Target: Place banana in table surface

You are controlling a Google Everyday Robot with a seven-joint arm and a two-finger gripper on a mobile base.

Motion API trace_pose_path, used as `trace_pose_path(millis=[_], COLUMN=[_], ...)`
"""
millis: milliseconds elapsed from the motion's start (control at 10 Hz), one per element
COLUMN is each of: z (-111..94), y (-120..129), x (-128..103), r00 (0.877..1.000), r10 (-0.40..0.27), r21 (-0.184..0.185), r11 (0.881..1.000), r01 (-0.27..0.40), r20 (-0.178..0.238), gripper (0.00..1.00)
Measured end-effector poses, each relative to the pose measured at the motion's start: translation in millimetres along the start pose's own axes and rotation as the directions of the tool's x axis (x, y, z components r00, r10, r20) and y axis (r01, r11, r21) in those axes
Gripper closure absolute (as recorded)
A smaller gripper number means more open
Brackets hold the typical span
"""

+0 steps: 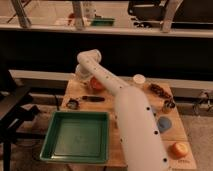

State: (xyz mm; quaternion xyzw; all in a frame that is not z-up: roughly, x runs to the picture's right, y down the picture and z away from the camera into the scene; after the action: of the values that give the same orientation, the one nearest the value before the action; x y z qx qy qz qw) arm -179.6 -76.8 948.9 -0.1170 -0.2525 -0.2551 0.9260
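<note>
White robot arm (131, 120) stretched over the light-brown wooden table surface (75, 91), its gripper (80, 74) at the far edge, largely hidden behind the wrist, we cannot tell its grip, slim pale banana nowhere we can make out, square green plastic tray (50, 131) fully in view beside the arm.

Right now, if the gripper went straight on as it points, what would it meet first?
The gripper, over the far left of the light-brown wooden tabletop, seems to point down: probably that wood first, or the round reddish-orange object beside it; depth unclear.

White tubular arm (134, 120), thicker near base, small dark dots along side. Pale gripper (79, 74) at far end of table surface (80, 90).
</note>
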Motion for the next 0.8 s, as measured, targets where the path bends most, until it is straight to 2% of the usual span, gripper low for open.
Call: trace_pose_path(millis=[300,800], z=[-25.8,-64.1], y=[-15.9,-32.2], x=[-12.2,-5.5], r00=[1.000,0.999], r10=[-0.020,-0.036], r21=[0.057,0.146], r11=[0.998,0.989], r01=[0.019,0.033], r20=[0.016,0.017], gripper=[1.00,1.00])
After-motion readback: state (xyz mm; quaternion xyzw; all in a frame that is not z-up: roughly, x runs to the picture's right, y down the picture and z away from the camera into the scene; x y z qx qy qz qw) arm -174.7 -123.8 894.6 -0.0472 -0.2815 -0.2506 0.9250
